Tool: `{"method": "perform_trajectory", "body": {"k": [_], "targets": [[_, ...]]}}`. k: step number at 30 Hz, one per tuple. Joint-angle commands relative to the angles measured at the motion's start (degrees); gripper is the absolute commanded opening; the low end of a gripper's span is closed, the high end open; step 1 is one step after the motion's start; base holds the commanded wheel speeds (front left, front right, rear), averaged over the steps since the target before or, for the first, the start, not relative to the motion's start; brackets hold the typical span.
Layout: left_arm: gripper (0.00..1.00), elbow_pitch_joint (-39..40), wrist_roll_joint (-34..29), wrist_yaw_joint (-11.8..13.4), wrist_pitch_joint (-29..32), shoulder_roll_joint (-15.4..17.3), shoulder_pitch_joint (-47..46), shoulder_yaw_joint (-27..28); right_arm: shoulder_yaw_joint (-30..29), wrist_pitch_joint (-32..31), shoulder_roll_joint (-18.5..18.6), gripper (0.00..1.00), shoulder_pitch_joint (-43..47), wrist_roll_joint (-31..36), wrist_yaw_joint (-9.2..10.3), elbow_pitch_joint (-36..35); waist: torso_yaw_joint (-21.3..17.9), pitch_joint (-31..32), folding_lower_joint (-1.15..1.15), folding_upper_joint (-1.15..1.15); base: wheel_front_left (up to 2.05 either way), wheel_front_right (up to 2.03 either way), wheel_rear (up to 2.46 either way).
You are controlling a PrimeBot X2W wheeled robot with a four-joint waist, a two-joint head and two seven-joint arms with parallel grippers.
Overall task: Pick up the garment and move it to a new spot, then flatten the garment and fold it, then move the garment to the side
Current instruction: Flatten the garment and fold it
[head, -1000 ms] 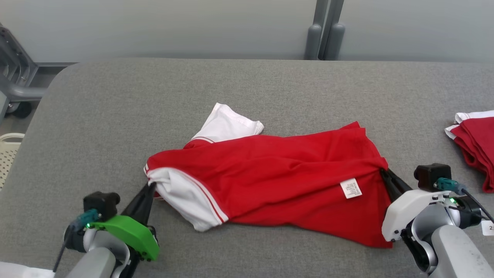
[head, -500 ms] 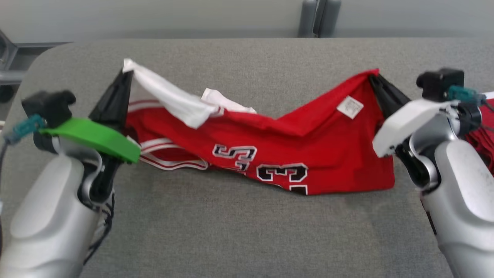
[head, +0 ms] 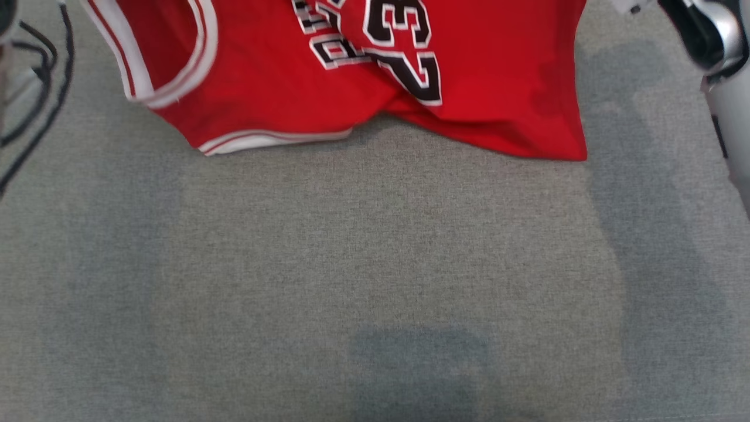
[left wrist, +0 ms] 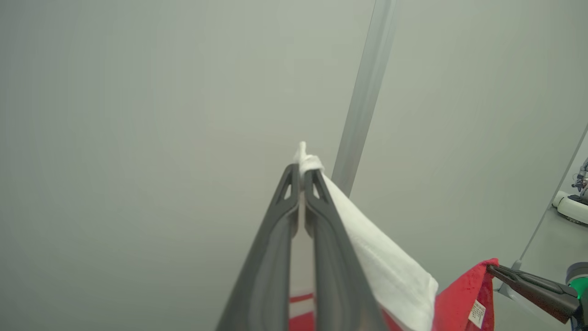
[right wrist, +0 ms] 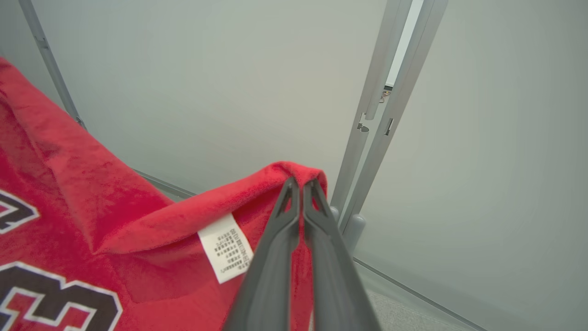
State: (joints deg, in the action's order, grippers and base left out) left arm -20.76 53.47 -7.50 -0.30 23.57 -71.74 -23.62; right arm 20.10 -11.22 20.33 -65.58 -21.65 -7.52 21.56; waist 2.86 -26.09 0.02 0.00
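The garment (head: 351,70) is a red jersey with white trim and black numbers, hanging at the top of the head view with its lower edge over the grey table (head: 375,264). In the left wrist view my left gripper (left wrist: 301,168) is shut on a white edge of the garment (left wrist: 381,257), held up in the air. In the right wrist view my right gripper (right wrist: 301,184) is shut on a red corner of the garment (right wrist: 92,193), close to its white label (right wrist: 226,248). The right gripper's dark fingers (left wrist: 528,287) also show at the left wrist view's lower right.
A pale wall with grey metal posts (right wrist: 381,115) stands behind the raised garment. My right forearm (head: 718,53) shows at the head view's upper right and dark cables (head: 35,99) at its upper left. Shadows fall on the table below.
Both grippers have lifted the garment off the table, spread between them, so its numbered side now hangs open. The head view has tilted down toward the near part of the table.
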Motion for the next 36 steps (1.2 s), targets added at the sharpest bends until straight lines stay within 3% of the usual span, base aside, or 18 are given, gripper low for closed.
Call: {"method": "perform_trajectory", "body": {"k": [1,10,20,23,28,36], "targets": [[0.00,-0.5,-0.1,0.1,0.0,0.7,-3.1,0.2,0.2,1.2,-0.4,0.00,-2.7,0.8,0.07,1.3,-2.0,-8.9,-0.02,0.00,0.00,0.00,0.00],[0.00,-4.4,-4.1,0.2,-4.5,0.9,-21.2,2.2,-0.1,9.3,-3.2,0.00,-17.8,8.0,0.07,8.8,-3.8,-13.1,-0.02,0.00,0.00,0.00,0.00],[0.00,-4.6,-12.1,0.1,-14.5,-1.5,-30.8,3.4,-9.5,21.7,-6.0,0.00,-27.6,20.6,0.07,14.8,-4.8,-12.8,-0.02,0.00,0.00,0.00,0.00],[0.00,-3.1,-13.3,0.1,-14.9,-2.7,-29.6,5.9,-10.7,24.1,-5.8,0.00,-28.9,26.0,0.07,14.6,-5.0,-13.0,-0.02,0.00,0.00,0.00,0.00],[0.00,-1.9,-14.7,0.0,-14.8,-4.5,-23.0,9.1,-7.5,24.9,-5.7,0.00,-26.1,31.2,0.07,16.9,-5.1,-14.5,-0.02,0.00,0.00,0.00,0.00],[0.00,-0.1,-13.3,0.0,-14.8,-5.1,-10.5,8.9,2.2,25.3,-3.0,0.00,-21.7,28.3,0.08,19.0,-4.4,-15.0,-0.02,0.00,0.00,0.00,0.00]]}}
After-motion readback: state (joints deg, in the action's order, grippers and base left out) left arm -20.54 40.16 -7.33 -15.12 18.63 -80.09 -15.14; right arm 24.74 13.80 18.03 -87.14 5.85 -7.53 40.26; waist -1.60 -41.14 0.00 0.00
